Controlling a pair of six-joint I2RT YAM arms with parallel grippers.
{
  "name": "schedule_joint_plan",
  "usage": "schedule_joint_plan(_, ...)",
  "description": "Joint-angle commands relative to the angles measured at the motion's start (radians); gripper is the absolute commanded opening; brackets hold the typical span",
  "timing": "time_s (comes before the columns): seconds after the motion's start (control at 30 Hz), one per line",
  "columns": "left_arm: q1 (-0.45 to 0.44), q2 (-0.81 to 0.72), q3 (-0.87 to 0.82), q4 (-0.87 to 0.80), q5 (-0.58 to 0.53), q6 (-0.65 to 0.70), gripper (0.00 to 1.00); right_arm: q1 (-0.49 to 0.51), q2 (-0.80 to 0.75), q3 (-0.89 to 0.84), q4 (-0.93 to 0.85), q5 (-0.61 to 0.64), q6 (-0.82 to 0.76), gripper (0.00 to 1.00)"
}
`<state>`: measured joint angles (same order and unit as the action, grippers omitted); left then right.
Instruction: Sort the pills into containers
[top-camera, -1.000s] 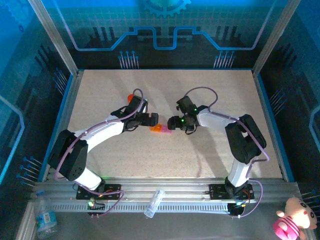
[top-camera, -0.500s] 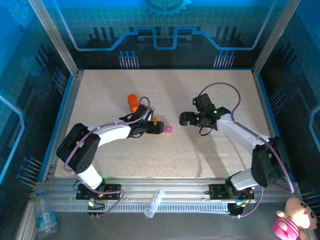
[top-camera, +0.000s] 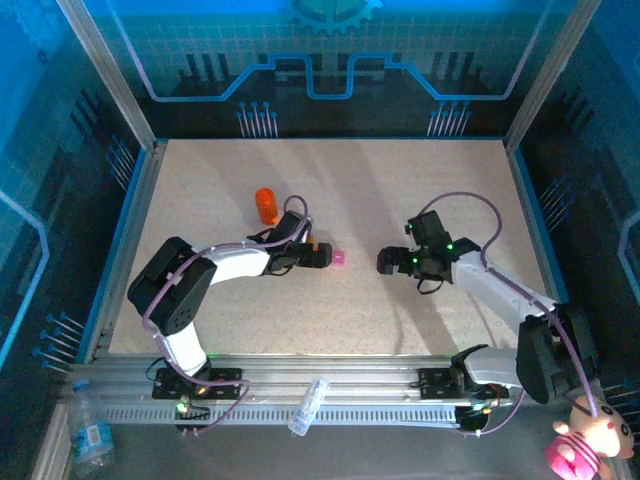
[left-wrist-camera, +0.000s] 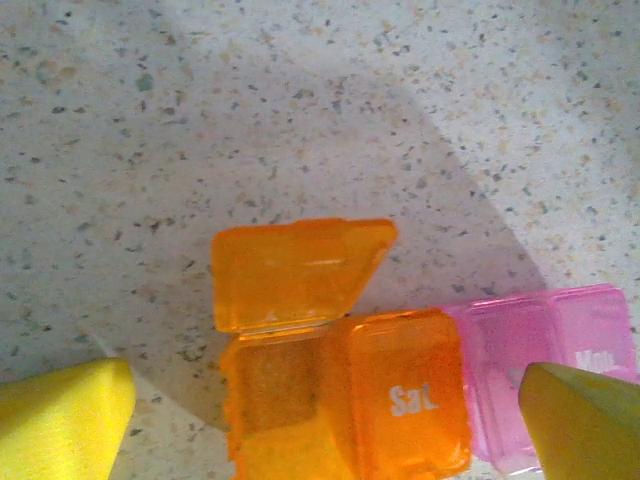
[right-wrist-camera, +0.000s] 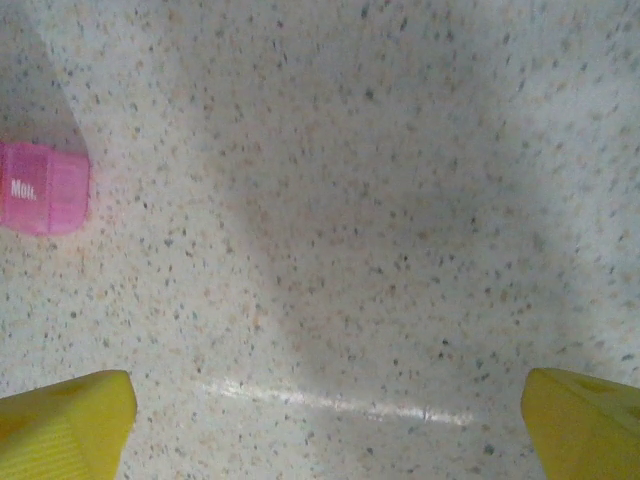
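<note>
Containers (left-wrist-camera: 400, 390): short strip of joined boxes lying flat mid-table (top-camera: 400, 190), orange at one end, pink at the other. Left wrist view: end orange box has its lid flipped up and back, cavity exposed, contents cannot be told, just orange plastic visible. Next orange box shut, marked "Sat". Pink part shut, outer lid marked "Mon"; the number of pink boxes is unclear.

Left gripper (top-camera: 322, 257) directly over the strip, claw spread wide and straddling it lengthways. One yellow fingertip (left-wrist-camera: 60, 420) stands apart from the open orange box with bare table between them. The other fingertip overlaps the pink end; contact cannot be told. Nothing clamped.

Right gripper (top-camera: 385, 262) right of the strip, near but apart, claw wide with nothing between the fingers, bare table under it. Right wrist view catches the pink end at the frame's left edge.

Orange bottle (top-camera: 266, 205) upright, up-left of the strip, near, not touching.

Room: bare tabletop beyond the strip to the far edge, and on the near side down to the base rail. Blue-rimmed table edges and frame posts are well apart from the strip on every side.
</note>
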<state>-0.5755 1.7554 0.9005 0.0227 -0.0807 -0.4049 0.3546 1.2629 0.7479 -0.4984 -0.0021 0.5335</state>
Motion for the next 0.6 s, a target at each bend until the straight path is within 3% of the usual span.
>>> schedule_joint_plan(0.0,-0.018,0.016,0.020,0.026,0.015,-0.020,0.99,-0.025,-0.036,-0.041,0.081,-0.105,0.011,1.00)
schedule_joint_plan(0.27,-0.054,-0.018,-0.002,0.036,0.023,-0.039,0.99,-0.030,-0.043,-0.068,0.107,-0.150,0.008,1.00)
schedule_joint_plan(0.57,-0.093,-0.060,-0.022,0.040,0.019,-0.057,0.99,-0.030,-0.033,-0.057,0.097,-0.106,0.034,1.00)
